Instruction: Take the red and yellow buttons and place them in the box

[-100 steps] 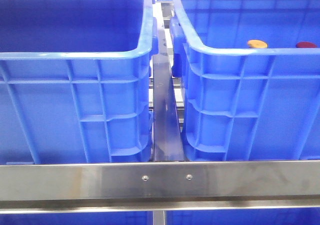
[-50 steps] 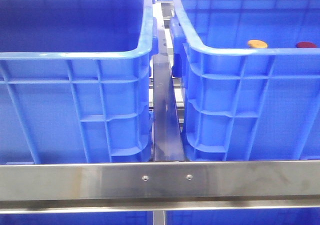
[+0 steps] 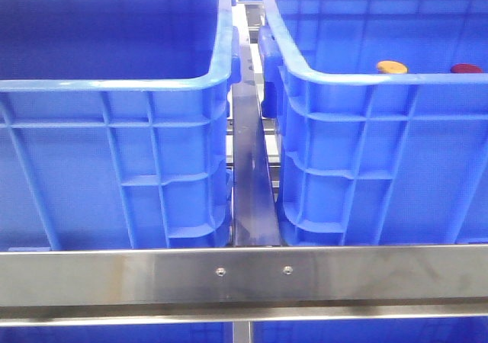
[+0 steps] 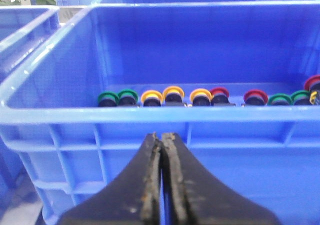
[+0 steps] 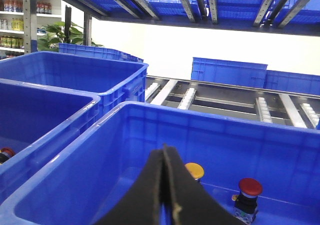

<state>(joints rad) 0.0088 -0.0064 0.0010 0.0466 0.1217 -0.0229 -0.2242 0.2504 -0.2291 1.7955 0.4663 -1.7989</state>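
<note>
The yellow button (image 3: 392, 67) and the red button (image 3: 467, 68) stand upright and apart inside the right blue crate (image 3: 366, 122), near its far wall; only their round caps show above the near rim. In the right wrist view each has a domed cap on a dark body. The left blue crate (image 3: 114, 129) has ribbed outer walls and a thick rolled rim.

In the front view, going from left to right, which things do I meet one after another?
Left blue crate → metal rail in the gap → right blue crate → inside it, yellow button → red button. Neither claw shows in this view.
</note>
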